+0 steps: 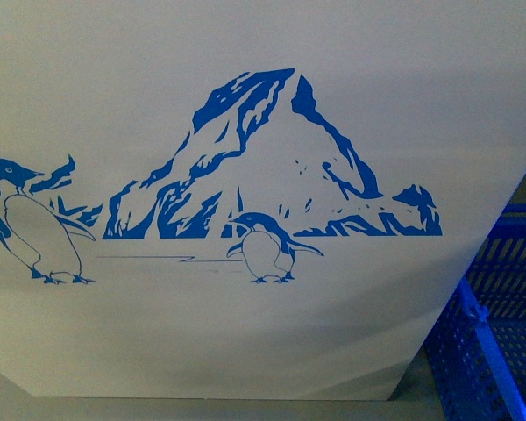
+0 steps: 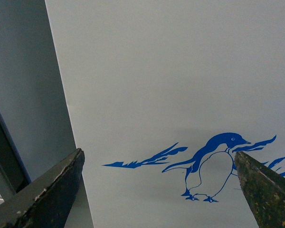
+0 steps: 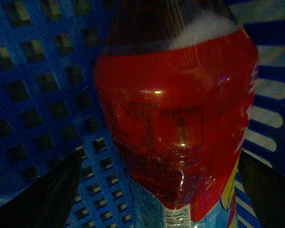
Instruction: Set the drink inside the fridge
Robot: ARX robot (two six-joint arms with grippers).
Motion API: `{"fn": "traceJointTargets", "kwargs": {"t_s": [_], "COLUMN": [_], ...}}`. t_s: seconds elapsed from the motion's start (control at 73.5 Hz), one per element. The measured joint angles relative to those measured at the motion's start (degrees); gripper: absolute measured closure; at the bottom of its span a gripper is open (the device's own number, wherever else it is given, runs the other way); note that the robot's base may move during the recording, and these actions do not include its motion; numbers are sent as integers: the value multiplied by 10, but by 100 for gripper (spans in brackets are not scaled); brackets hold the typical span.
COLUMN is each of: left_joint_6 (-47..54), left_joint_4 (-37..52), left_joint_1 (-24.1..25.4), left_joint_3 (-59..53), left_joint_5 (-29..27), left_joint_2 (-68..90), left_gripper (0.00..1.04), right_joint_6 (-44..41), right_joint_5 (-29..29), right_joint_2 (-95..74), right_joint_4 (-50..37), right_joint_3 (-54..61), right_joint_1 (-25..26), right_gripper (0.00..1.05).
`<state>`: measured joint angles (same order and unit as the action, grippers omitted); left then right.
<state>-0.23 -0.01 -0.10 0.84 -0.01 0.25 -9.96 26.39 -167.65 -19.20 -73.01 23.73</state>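
Straddling the drink (image 3: 175,118), the right gripper (image 3: 160,152) stands spread wide, while the left gripper (image 2: 157,152) gapes empty.

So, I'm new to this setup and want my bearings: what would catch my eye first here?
The blue mountain and penguins printed on the white fridge fill the front view. In the right wrist view, a bottle with a red label looms within the open right tool, against a blue crate.
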Motion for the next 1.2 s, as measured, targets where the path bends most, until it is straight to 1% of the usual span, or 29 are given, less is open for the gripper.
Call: {"fn": "traceJointTargets", "kwargs": {"t_s": [0.259,0.449,0.558,0.571,0.789,0.939,0.993,1.075,1.197], "left_joint_6": [0,0,0,0,0,0,0,0,0], "left_joint_4": [0,0,0,0,0,0,0,0,0], "left_joint_1": [0,0,0,0,0,0,0,0,0], "left_joint_3": [0,0,0,0,0,0,0,0,0], "left_joint_5": [0,0,0,0,0,0,0,0,0], "left_joint_2": [0,0,0,0,0,0,0,0,0], "left_gripper": [8,8,8,8,8,8,8,8,8], "right_joint_6": [31,31,30,30,24,11,4,-5,-15], "right_joint_5": [-4,-5,-7,-7,-3,-3,-4,-8,-45], "right_joint_2": [-14,-17,-18,-18,-24,-25,-25,-22,0], "right_joint_4": [8,5,5,5,5,1,-2,-12,-37], "right_joint_3": [-4,-5,-8,-8,-15,-16,-16,-10,17], "right_joint_1": [32,38,41,41,46,47,47,47,45], "right_gripper": [7,7,19,19,46,60,63,65,66]}}
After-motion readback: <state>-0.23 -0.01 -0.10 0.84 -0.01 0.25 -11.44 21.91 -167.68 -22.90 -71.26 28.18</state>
